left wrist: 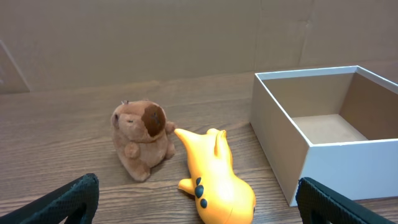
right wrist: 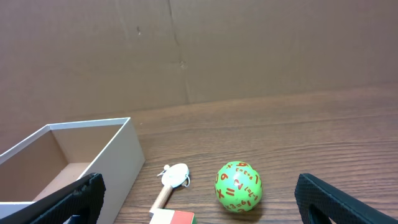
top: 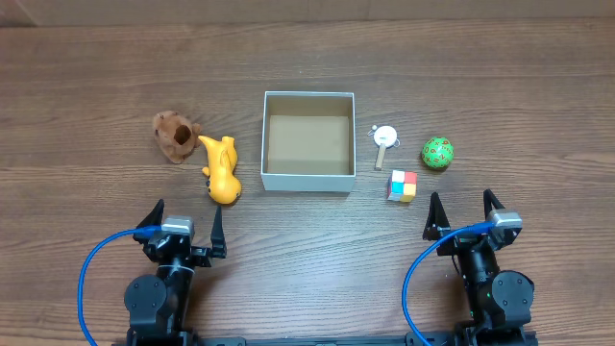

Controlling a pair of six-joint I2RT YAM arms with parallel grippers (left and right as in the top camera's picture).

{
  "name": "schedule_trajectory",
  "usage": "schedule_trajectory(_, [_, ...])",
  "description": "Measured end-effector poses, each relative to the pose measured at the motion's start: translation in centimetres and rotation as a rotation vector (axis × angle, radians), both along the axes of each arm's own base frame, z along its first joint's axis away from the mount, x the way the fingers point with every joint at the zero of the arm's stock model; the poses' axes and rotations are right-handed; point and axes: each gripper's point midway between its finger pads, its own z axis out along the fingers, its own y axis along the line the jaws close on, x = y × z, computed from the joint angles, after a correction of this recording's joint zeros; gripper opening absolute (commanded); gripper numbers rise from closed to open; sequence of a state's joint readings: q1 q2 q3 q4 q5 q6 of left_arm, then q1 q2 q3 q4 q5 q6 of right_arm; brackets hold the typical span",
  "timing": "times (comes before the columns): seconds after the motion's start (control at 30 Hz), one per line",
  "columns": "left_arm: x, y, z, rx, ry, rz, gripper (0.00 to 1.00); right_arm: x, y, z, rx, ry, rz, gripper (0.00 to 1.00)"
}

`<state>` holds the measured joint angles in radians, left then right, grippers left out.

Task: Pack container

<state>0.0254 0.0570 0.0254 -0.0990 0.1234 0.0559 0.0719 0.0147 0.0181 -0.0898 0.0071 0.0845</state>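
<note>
We see the container (top: 308, 181) sitting open-topped in the middle of the counter (top: 96, 67). Our left gripper (top: 189, 210) is spread wide and holds nothing, facing a brown plush (top: 175, 136) and a yellow toy (top: 221, 170). Our right gripper (top: 461, 200), equally wide and holding nothing, faces a green ball (top: 437, 153) and a coloured cube (top: 403, 185).

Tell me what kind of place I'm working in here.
Most likely a lab test bench, not a home: a plain cardboard backdrop stands behind the wood-grain table, and small toys such as the green ball and the plush are laid out on either side of the container.
</note>
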Motion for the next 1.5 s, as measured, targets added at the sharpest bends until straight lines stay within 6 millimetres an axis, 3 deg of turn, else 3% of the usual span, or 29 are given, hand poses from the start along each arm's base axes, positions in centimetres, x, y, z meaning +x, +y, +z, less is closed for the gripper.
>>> schedule_trajectory(1.27, [0.0,0.0,0.0,0.0,0.0,0.0,1.0,0.0,0.0,0.0,0.001,0.0,0.0,1.0])
schedule_trajectory(1.37, [0.0,0.0,0.0,0.0,0.0,0.0,1.0,0.0,0.0,0.9,0.002,-0.036,0.0,1.0])
schedule_trajectory(1.43, [0.0,0.0,0.0,0.0,0.0,0.0,1.0,-0.1,0.3,2.5,0.007,-0.101,0.021,1.0])
schedule_trajectory(1.5, [0.0,0.0,0.0,0.0,0.0,0.0,1.0,-0.1,0.4,2.1,0.01,-0.076,0.025,1.0])
